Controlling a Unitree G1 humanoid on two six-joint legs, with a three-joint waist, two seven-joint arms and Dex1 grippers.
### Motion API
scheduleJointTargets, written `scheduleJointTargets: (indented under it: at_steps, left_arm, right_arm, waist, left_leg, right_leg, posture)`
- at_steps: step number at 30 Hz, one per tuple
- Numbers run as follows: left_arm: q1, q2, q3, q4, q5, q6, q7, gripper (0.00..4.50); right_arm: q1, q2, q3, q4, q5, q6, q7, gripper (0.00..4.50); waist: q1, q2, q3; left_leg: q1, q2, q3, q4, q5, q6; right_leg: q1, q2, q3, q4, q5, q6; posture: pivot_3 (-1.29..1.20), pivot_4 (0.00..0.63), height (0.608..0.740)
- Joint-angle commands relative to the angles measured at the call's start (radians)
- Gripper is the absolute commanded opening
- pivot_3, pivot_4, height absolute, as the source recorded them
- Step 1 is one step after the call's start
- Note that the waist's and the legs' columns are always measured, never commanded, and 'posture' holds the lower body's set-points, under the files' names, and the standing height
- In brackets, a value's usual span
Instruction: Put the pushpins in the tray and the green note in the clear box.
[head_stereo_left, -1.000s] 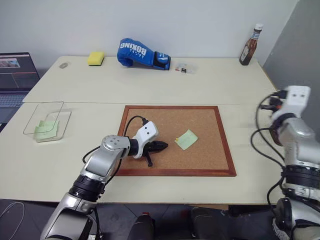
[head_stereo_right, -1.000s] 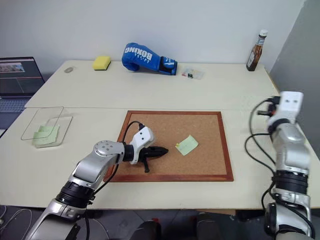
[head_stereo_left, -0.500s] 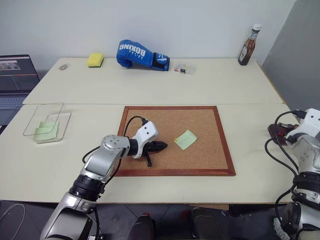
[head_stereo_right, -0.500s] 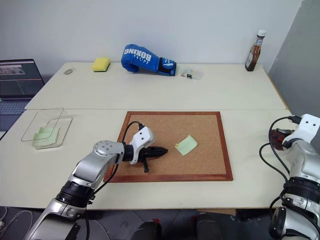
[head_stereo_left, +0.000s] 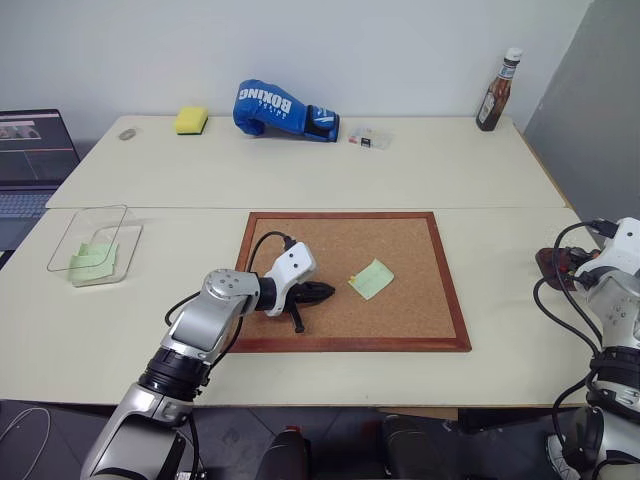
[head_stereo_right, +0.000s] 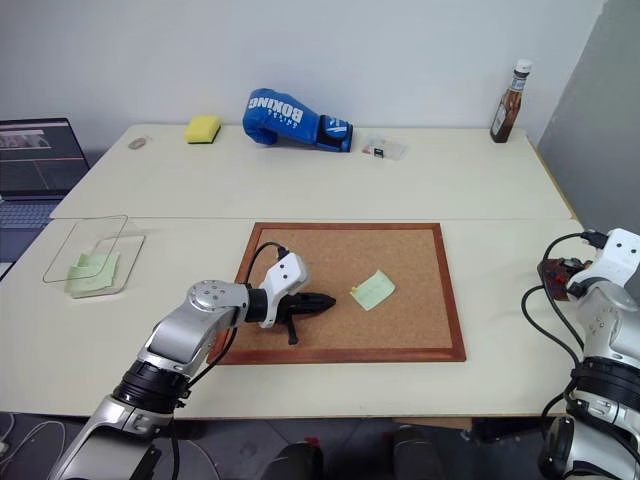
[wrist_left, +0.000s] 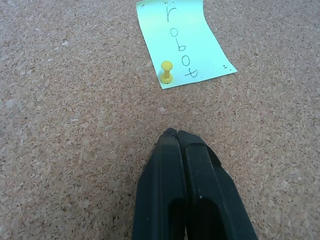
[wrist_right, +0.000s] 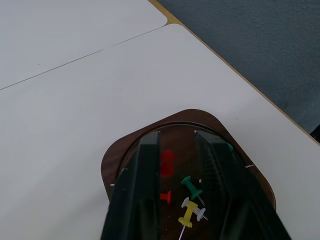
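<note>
While several pushpins (wrist_right: 187, 197) already lie in the tray (wrist_right: 125, 160) under the right gripper's (wrist_right: 182, 137) parted, empty fingers, the green note (head_stereo_left: 372, 279) remains pinned to the corkboard (head_stereo_left: 400, 320) beyond the left gripper's (wrist_left: 176, 134) closed fingers, far from the clear box (head_stereo_left: 60, 245).

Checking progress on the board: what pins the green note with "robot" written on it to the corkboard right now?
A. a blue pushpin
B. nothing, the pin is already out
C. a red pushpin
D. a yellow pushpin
D: the left wrist view shows a yellow pushpin standing in the green note near its edge, on the corkboard.
</note>
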Motion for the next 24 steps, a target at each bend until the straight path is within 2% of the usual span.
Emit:
scheduleJointTargets:
  at_steps: [1,12,16,19,24]
  left_arm:
    - [0.050,0.002,-0.069,0.053,0.035,0.041,-0.013,0.00]
    - [0.057,0.004,-0.066,0.048,0.032,0.042,-0.011,0.00]
    - [0.060,0.007,-0.066,0.047,0.032,0.041,-0.014,0.00]
    - [0.062,0.009,-0.067,0.045,0.033,0.043,-0.015,0.00]
    - [0.058,0.012,-0.066,0.050,0.035,0.041,-0.015,0.00]
  right_arm:
    - [-0.014,-0.017,-0.004,-0.007,0.003,-0.031,0.009,2.08]
    - [-0.021,-0.026,0.023,0.013,-0.019,-0.057,0.016,4.44]
    - [0.003,-0.044,0.084,-0.034,-0.051,-0.107,0.060,4.48]
    - [0.047,-0.062,0.180,-0.135,-0.074,-0.176,0.158,4.48]
    - [0.134,-0.057,0.379,-0.399,0.031,-0.233,0.483,4.48]
  waist:
    - [0.000,0.000,0.000]
    - [0.000,0.000,0.000]
    - [0.000,0.000,0.000]
    - [0.000,0.000,0.000]
    - [-0.002,0.001,-0.001]
  left_leg:
    - [0.000,0.000,0.000,0.000,0.000,0.000]
    - [0.000,0.000,0.000,0.000,0.000,0.000]
    - [0.000,0.000,0.000,0.000,0.000,0.000]
    - [0.000,0.000,0.000,0.000,0.000,0.000]
    - [0.000,0.000,-0.001,0.000,0.000,0.000]
  right_leg:
    - [0.000,0.000,0.000,0.000,0.000,0.000]
    - [0.000,0.000,0.000,0.000,0.000,-0.001]
    - [0.000,0.000,0.000,0.000,0.000,-0.001]
    - [0.000,0.000,0.000,0.000,0.000,0.000]
    - [0.000,0.000,0.000,0.000,-0.001,0.001]
  posture:
    - [0.00,0.150,0.740]
    - [0.00,0.150,0.740]
    - [0.00,0.150,0.740]
    - [0.00,0.150,0.740]
    - [0.00,0.150,0.740]
